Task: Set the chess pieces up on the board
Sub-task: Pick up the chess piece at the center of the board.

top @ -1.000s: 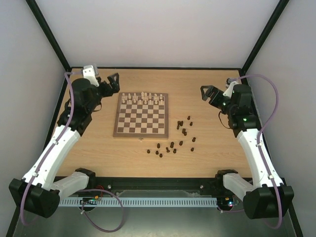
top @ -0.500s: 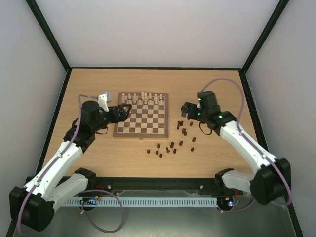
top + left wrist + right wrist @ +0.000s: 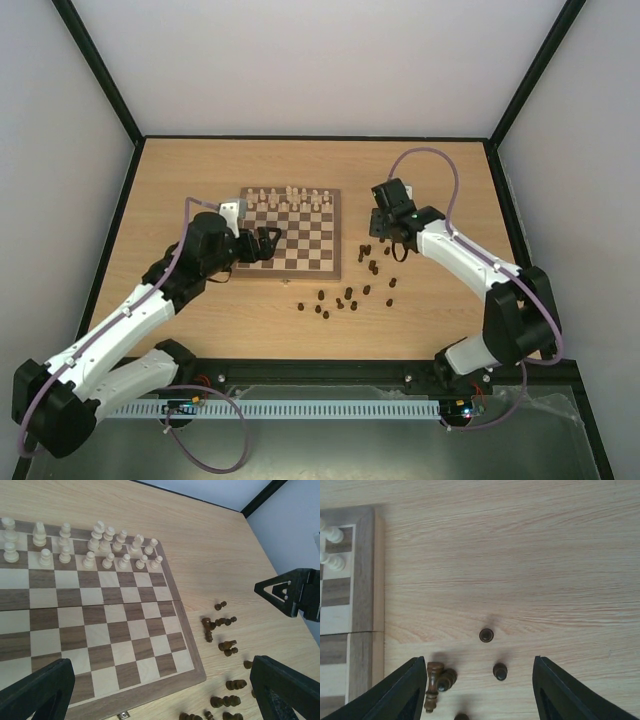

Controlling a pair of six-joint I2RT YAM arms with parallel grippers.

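The board (image 3: 286,273) lies mid-table, and it fills much of the left wrist view (image 3: 100,630). The dark brown chess pieces (image 3: 372,263) lie scattered on the table right of and in front of the board, several tipped over. My left gripper (image 3: 268,241) is open and empty above the board's near left part, jaws wide (image 3: 160,695). My right gripper (image 3: 384,233) is open and empty just above the far end of the dark pieces. In the right wrist view (image 3: 477,690) two upright pieces (image 3: 500,671) and two fallen pieces (image 3: 439,678) lie between its fingers.
Cream-white chessmen (image 3: 290,198) stand in two rows on the board's far side (image 3: 92,545). More dark pieces (image 3: 335,302) lie near the board's front right corner. The right gripper shows in the left wrist view (image 3: 290,592). Black frame posts rise at the table's far corners.
Both arms have swung in from the table's far corners. The left gripper now hangs over the board's left side, the right gripper over the dark pieces. Both stayed open.
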